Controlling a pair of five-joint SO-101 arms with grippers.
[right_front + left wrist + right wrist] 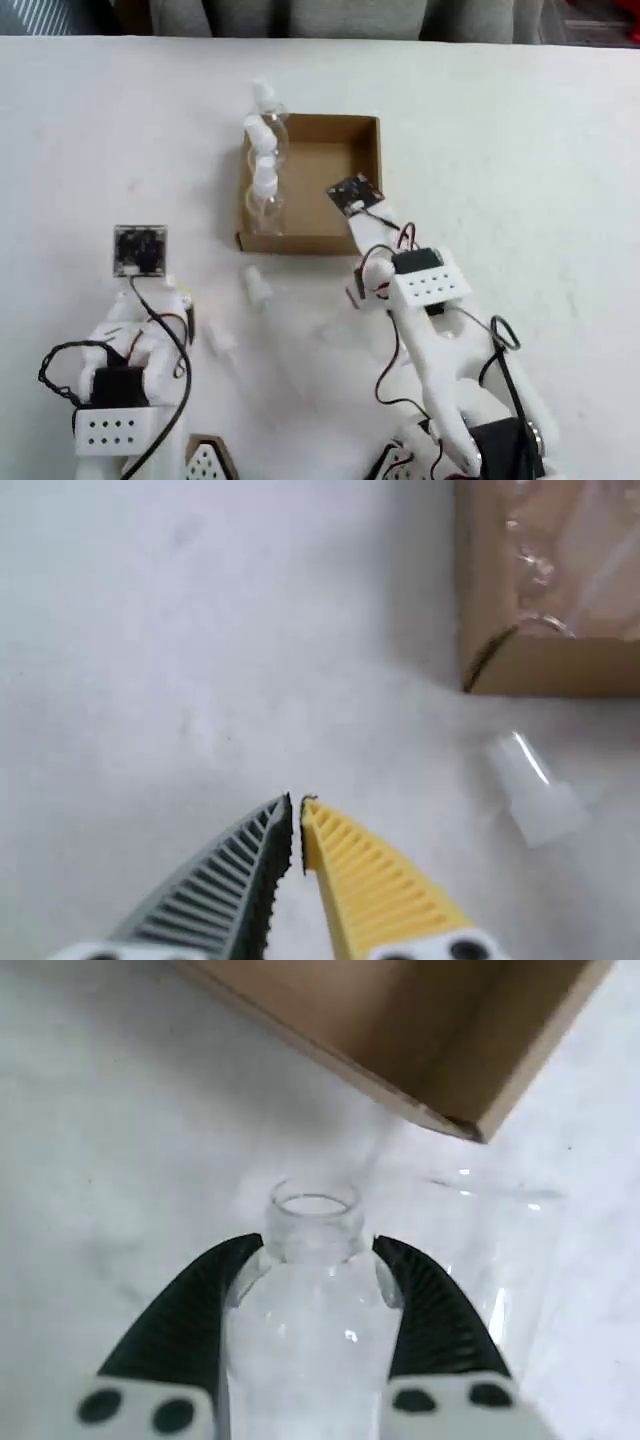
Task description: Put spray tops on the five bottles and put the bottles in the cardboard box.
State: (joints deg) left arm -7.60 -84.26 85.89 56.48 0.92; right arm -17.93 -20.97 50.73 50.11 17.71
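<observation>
My right pincer (pixel 317 1247) grips an uncapped clear bottle (pixel 310 1340) at five o'clock of the cardboard box (pixel 330 150); my left pincer (pixel 297 810) is closed tip to tip

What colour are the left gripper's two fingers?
The left gripper has one grey and one yellow finger; left wrist view shows it best.

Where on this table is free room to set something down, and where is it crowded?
The table is bare right of the cardboard box and left of it. The box's right half is free; capped bottles fill its left side. Crowded: before the box, where a spray top lies and the right gripper holds an open bottle.
</observation>
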